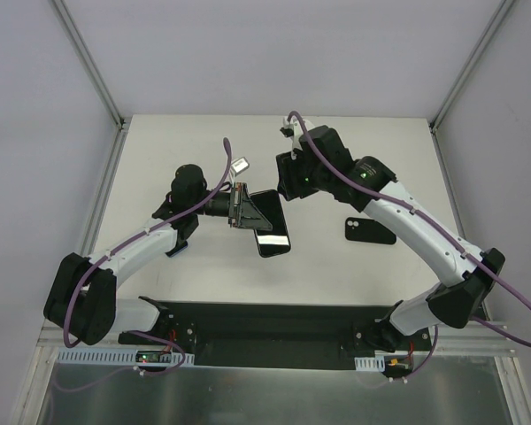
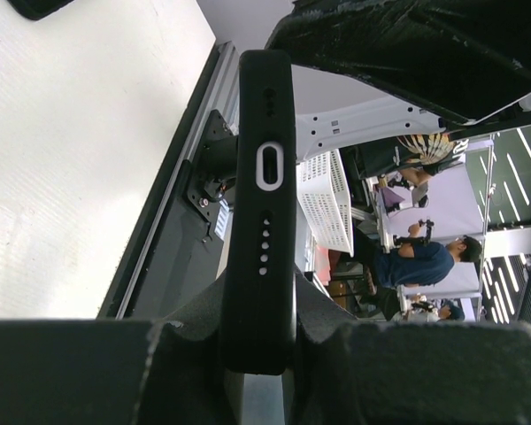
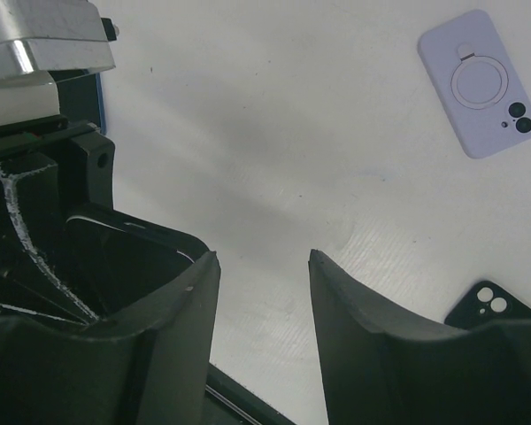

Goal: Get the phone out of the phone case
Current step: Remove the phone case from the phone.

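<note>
Gripping black-cased glossy phone (image 1: 273,228) by a long side, left end effector (image 2: 258,341) pinched tight, above white surface (image 1: 203,142).
Poised just beside phone's far edge: right end effector (image 3: 264,266) half-parted, empty; long axis running across left jaws.

Right gripper (image 3: 263,257) jaws apart, nothing between them; lilac case (image 3: 478,84) on the table (image 3: 274,133) far beyond, rightward; black case (image 3: 480,305) just right.
</note>
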Motion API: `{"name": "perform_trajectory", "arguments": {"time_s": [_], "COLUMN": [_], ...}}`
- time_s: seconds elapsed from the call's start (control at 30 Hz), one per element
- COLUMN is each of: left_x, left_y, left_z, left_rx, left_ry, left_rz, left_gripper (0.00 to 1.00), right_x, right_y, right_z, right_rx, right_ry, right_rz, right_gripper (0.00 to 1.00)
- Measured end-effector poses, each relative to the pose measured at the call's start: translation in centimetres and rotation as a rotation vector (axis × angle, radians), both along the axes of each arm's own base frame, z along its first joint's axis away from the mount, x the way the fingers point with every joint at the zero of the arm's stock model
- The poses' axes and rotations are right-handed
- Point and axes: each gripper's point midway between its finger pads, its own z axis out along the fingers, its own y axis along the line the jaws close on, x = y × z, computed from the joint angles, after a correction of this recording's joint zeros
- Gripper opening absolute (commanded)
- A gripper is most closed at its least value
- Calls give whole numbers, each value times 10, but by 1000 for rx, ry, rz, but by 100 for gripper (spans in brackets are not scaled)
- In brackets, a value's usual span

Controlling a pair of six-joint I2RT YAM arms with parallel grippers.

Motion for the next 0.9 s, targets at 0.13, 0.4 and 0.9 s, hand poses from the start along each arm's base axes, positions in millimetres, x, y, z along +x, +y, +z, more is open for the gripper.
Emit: {"name": "perform_trajectory", "arguments": {"time_s": [0.13, 0.4, 0.9], "left_x": [-1, -5, -6], "left_y": [0, 2, 2], "left_z": [0, 8, 13], "left_rx": [-1, -15, -27], "left_ry": [0, -25, -49], "left_rz": [-3, -10, -13], "left_gripper": [0, 0, 0], "right_x": [2, 13, 5], "right_y": [1, 1, -20], "right_z": [-2, -50, -14], "right_rx": [-5, -111, -23], "right_ry": [0, 58, -9], "right_rz": [-4, -36, -77], "right_gripper": [47, 47, 47]}}
